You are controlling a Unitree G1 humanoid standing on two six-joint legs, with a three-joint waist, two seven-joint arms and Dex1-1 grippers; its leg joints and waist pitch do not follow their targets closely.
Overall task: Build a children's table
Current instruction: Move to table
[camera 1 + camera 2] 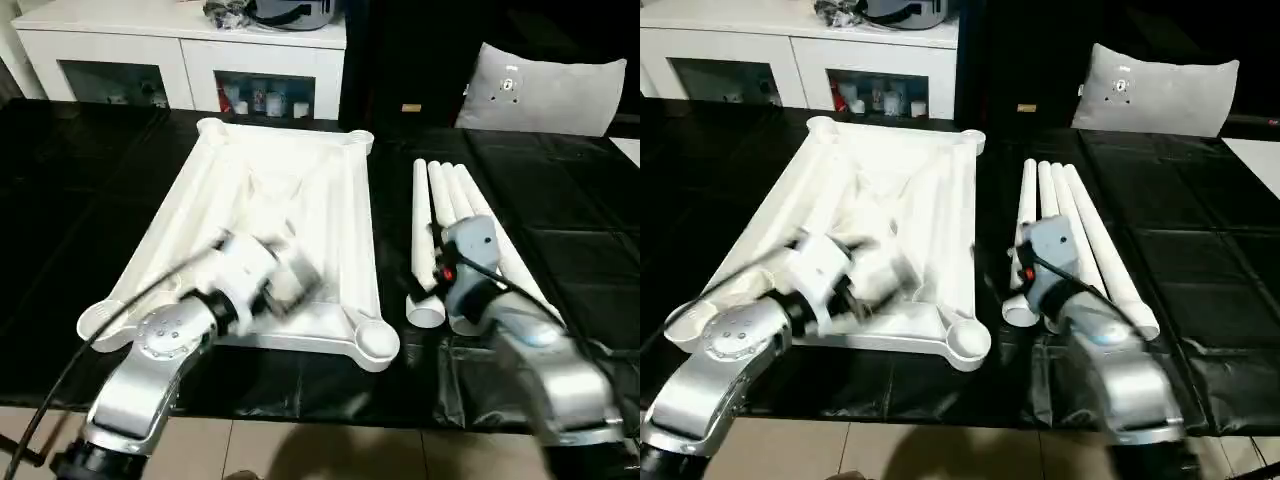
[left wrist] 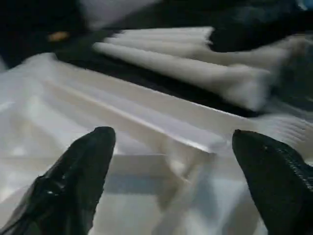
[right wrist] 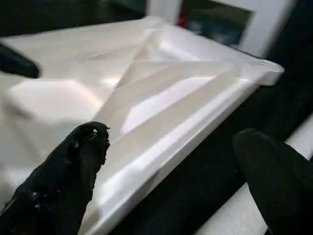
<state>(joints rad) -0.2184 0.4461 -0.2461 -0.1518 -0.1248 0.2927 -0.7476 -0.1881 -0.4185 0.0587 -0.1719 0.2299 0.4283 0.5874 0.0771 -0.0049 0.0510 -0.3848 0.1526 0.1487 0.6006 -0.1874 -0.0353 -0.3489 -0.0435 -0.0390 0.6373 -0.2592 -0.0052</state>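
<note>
White plastic tabletop (image 1: 300,200) lies ribs-up on the black surface (image 1: 90,180), four legs (image 1: 462,215) bundled at its three o'clock; our left gripper (image 2: 168,161) spreads above the ribs; our right gripper (image 3: 171,161) spreads between top and legs; head views hide both fingertips.

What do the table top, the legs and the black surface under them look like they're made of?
Table top: looks like glossy white moulded plastic, with ribs and rounded corner sockets. Legs: the same smooth white plastic, apparently hollow at the near ends. Black surface: probably thin plastic sheeting, shiny and wrinkled.
</note>
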